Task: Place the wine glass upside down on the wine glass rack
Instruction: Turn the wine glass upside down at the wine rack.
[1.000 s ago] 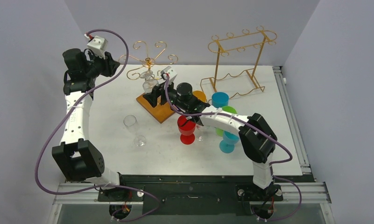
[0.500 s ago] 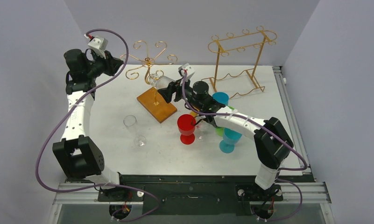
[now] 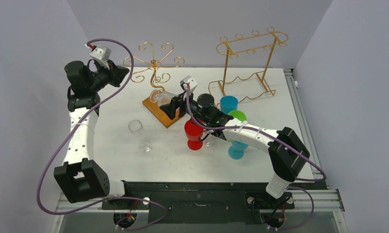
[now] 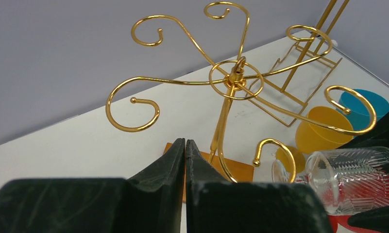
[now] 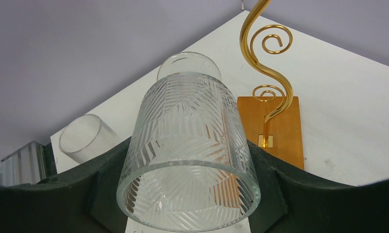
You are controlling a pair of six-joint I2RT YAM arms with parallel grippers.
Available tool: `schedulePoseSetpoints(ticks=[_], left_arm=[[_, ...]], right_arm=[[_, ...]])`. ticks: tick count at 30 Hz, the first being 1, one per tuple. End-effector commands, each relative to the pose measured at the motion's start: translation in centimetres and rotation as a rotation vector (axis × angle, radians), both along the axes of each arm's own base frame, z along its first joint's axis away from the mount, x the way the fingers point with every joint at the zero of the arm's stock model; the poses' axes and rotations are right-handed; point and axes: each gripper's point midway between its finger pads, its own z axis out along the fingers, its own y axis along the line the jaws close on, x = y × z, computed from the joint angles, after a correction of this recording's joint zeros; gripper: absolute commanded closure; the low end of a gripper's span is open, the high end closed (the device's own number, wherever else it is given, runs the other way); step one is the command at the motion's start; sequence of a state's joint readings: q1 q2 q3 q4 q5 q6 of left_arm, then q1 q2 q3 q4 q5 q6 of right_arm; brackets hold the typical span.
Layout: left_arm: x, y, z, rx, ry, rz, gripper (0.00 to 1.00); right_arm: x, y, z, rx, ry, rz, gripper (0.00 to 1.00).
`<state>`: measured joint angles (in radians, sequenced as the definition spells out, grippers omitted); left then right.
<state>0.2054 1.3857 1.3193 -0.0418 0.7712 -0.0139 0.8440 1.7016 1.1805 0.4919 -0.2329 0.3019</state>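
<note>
Wine glass (image 5: 190,145), empty, gripped sideways by right fingers (image 5: 275,189); left fingers (image 4: 168,194) pressed together on nothing

Clear wine glass (image 5: 188,145) with etched herringbone lines; gold wine glass rack (image 4: 236,77), brown base; red goblet (image 3: 194,131); white desk (image 3: 279,107).

Both arms share one build: the left arm (image 3: 78,128) and the right arm (image 3: 248,133) have smooth white shells on the long links and bulky matt black housings (image 3: 80,175) at the joints. A purple cable (image 3: 50,145) loops loosely along each, meeting a small white camera box (image 3: 101,52) at the wrist through a red connector. The left gripper (image 4: 185,155) has thick, dark, wedge-shaped fingers (image 4: 158,187) with a dull, faintly scuffed surface. The right gripper (image 5: 190,165) is the same black, its inner edges curved. Silver bolts (image 3: 144,199) dot the near mounts.
</note>
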Motion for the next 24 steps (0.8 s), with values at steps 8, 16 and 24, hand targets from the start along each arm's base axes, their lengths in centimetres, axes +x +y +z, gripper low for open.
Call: schedulePoseSetpoints(ticks=[8,16,24], left_arm=[[-4.5,-3.0,1.9,-0.030,-0.018,-0.066,1.00],[-4.9,-5.7,0.5,-0.023,0.031,-0.093,1.00],[-7.0,-7.7,0.6,-0.142,0.116,-0.150,1.00]], right_arm=[[-2.1,-3.6,11.4,0.190,-0.178,-0.025,1.00],[-3.5,-5.1,12.2,0.167,-0.192,-0.033,1.00],[-3.2,-6.9,12.2,0.135,-0.190,-0.081,1.00]])
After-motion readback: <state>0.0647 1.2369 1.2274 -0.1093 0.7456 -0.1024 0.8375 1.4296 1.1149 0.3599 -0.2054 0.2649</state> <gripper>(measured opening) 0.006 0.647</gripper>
